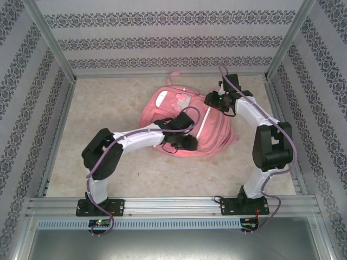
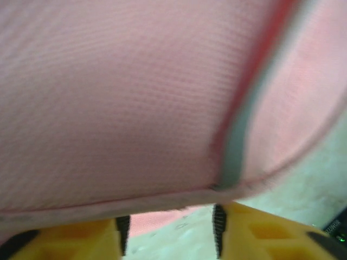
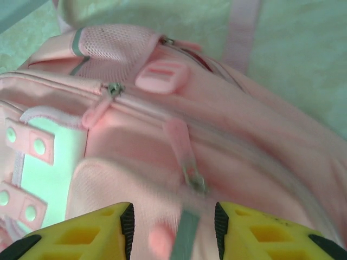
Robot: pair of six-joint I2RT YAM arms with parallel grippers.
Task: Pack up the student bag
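Two arms are bending over the large pink fabric backpack [image 1: 217, 132], lying mid-table with its inside hidden.
Left gripper [image 2: 168, 230] is hovering at the bag's near edge, jaws apart, gripping nothing; right gripper [image 3: 173, 225] is hanging half-open over its far right end, where the wrist camera is showing a silver zip pull [image 3: 193, 177].

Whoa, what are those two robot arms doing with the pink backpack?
Both arms are reaching onto the student bag, which lies on the table. The left hand is at the bag's edge with its fingers apart. The right hand is over the zips, fingers apart too, but I can't tell whether it grips anything.
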